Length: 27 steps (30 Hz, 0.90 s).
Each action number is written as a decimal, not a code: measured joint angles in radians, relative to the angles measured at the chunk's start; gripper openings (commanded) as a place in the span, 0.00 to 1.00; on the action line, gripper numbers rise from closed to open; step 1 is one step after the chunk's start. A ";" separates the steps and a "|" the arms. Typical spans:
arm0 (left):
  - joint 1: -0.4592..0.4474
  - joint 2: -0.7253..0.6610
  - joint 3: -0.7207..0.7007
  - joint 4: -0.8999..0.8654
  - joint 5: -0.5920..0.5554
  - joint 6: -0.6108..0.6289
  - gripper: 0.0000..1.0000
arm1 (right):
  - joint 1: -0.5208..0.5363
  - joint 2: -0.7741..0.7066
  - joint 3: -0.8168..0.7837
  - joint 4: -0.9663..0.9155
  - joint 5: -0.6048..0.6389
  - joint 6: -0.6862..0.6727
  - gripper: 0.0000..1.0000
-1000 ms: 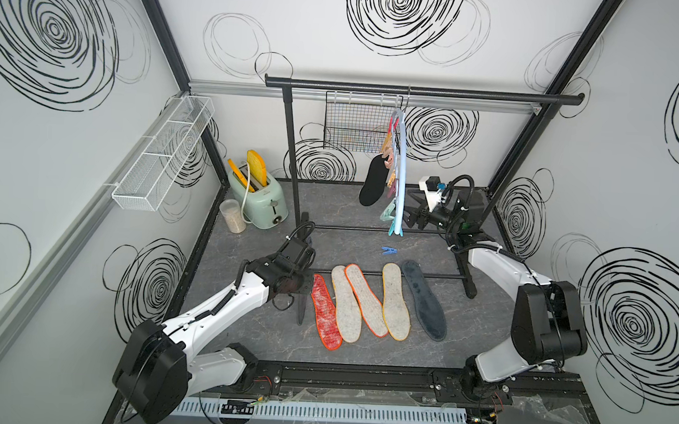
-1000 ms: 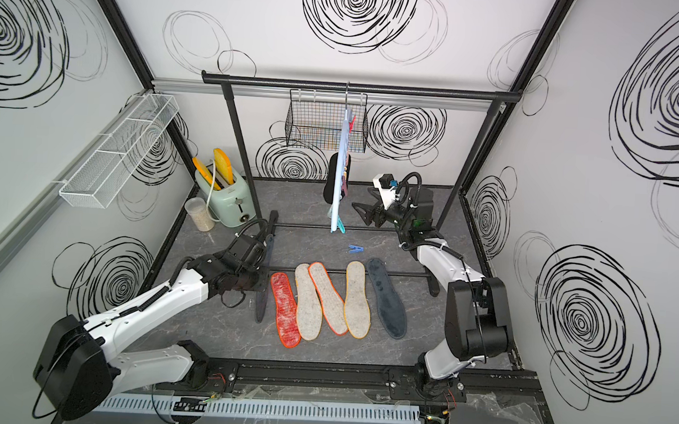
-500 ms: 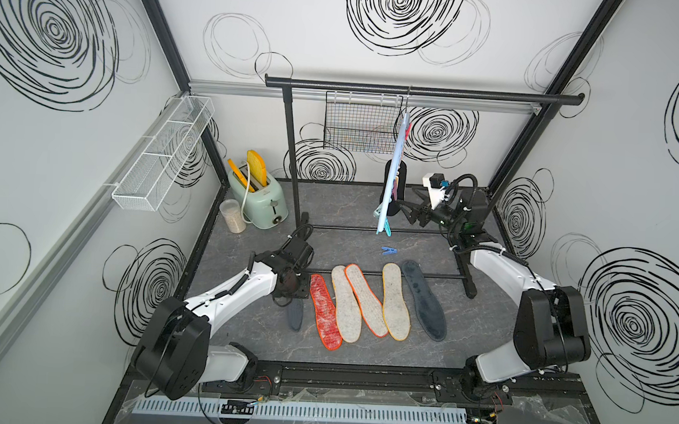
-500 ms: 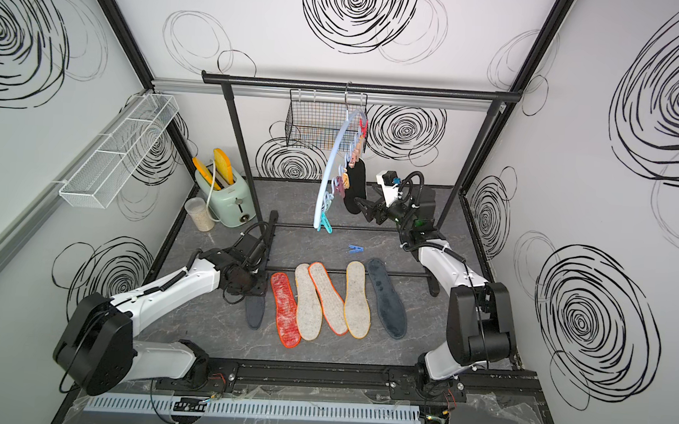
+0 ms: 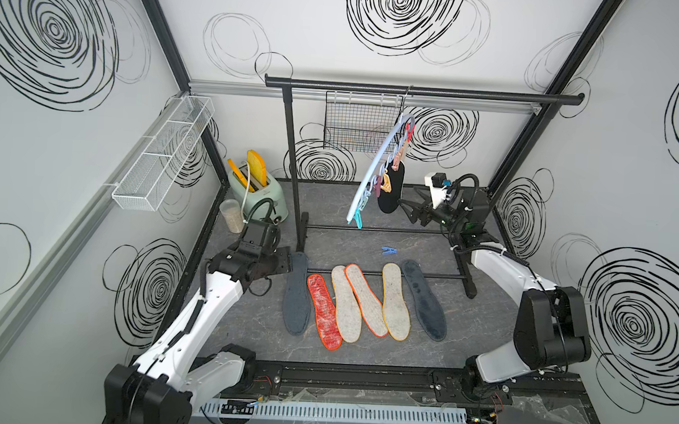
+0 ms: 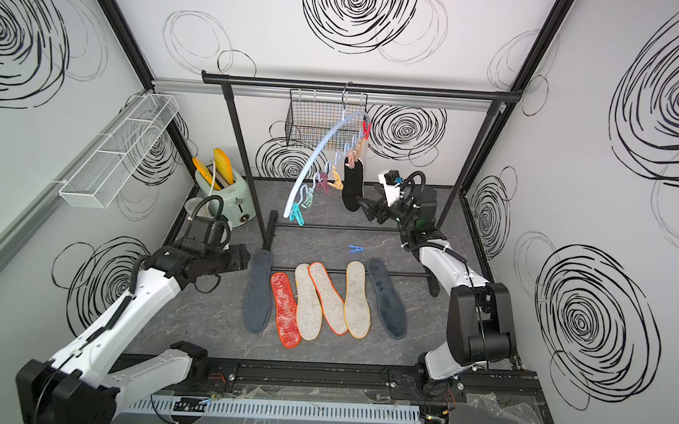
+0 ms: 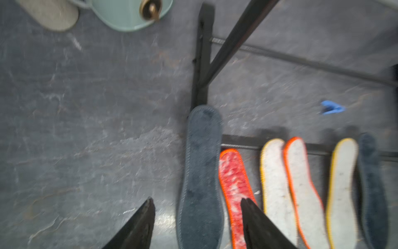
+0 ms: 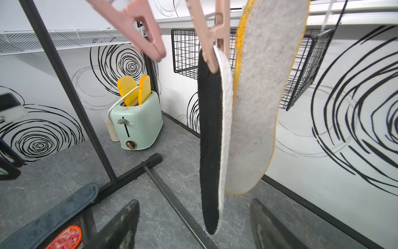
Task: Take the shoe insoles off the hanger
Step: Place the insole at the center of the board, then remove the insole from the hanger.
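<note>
Black insole [image 8: 210, 151] and felt insole [image 8: 258, 107] hang lengthwise down from the hanger [image 5: 371, 170], straight ahead of the right gripper [image 8: 195, 201], wide open, empty, clearly nearer; the left gripper [image 7: 197, 200], spread and empty, hovers above the grey insole [image 7: 201, 172].

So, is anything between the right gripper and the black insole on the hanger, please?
Nothing visible is: the open right gripper faces the black foot-shaped insole. An off-white felt insole with a yellow rim hangs beside it on the pale-blue hanger.
</note>
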<state>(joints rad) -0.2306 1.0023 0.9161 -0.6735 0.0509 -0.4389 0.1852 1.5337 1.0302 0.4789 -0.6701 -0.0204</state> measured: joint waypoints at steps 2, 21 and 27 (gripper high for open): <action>-0.012 -0.077 -0.047 0.141 0.083 -0.020 0.66 | 0.000 0.000 0.000 0.000 -0.001 0.007 0.80; -0.249 0.511 0.083 1.126 0.439 0.091 0.73 | -0.040 -0.182 0.012 -0.024 0.137 0.026 0.80; -0.239 0.766 0.352 1.190 0.530 0.189 0.74 | -0.103 -0.206 -0.031 -0.021 0.183 0.063 0.80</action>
<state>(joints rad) -0.4698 1.7679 1.2686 0.5167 0.5812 -0.2497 0.0826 1.3273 0.9993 0.4576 -0.4873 0.0429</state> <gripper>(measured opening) 0.737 0.797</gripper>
